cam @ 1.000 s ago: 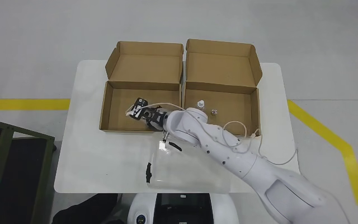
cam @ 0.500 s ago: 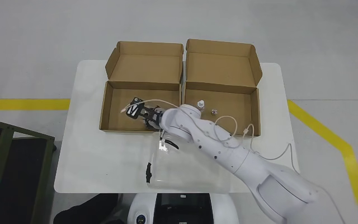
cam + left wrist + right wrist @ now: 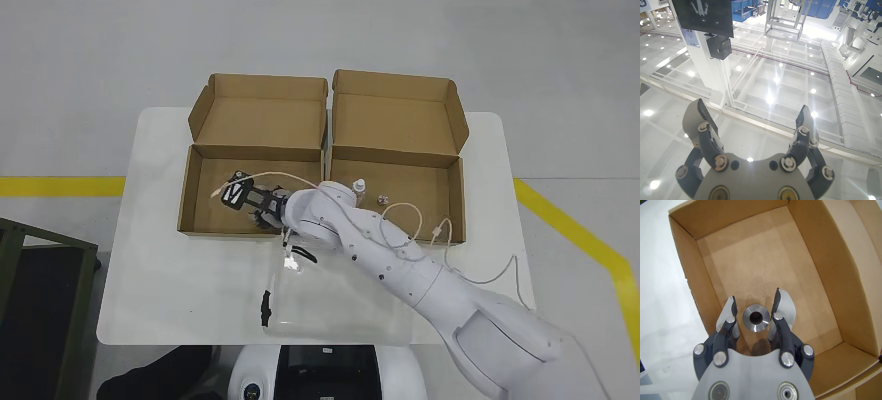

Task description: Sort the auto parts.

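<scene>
The right gripper (image 3: 754,295) has slid further left inside the left box (image 3: 829,262). Its jaws stand apart on either side of the steel bushing (image 3: 756,318), which rests on that box's floor. To my eye that part is sorted. The left gripper (image 3: 752,103) is open and empty.

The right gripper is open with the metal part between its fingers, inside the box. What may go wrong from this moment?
1. The metal part lies between the open fingers of the right gripper, close to both. Pulling out at an angle may knock it so that it rolls.
2. The gripper is low inside the cardboard box, near one wall. A sideways move may catch that wall and shift the box on the table.
</scene>
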Controlling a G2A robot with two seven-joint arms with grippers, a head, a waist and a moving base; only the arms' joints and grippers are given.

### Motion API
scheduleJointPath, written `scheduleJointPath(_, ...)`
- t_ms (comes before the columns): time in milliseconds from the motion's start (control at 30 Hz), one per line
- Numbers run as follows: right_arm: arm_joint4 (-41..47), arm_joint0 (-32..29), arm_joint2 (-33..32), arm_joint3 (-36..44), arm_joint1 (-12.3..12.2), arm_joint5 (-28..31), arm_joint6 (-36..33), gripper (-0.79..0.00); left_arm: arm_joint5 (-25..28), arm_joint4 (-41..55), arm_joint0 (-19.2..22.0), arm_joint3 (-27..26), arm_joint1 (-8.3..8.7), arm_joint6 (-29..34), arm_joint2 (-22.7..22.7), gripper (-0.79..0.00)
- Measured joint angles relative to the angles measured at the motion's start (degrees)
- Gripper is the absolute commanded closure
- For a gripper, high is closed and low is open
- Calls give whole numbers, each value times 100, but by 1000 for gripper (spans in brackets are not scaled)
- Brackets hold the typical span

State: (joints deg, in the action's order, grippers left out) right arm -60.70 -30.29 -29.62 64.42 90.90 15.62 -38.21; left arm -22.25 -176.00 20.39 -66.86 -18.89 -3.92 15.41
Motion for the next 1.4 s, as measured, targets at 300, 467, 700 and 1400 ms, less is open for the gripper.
scheduleJointPath(300,-269,-591,-771,1372,-352,400,-42,-773,0,0,0,0,0,0,0,-785)
scheduleJointPath(467,-746,-1249,-1452,2421,-670,872,151,-785,0,0,0,0,0,0,0,-785)
scheduleJointPath(700,-1188,-2436,-2557,3768,-1049,1312,557,-785,0,0,0,0,0,0,0,-785)
scheduleJointPath(1400,-1521,-5063,-5388,4897,-1614,2310,3155,-785,0,0,0,0,0,0,0,-785)
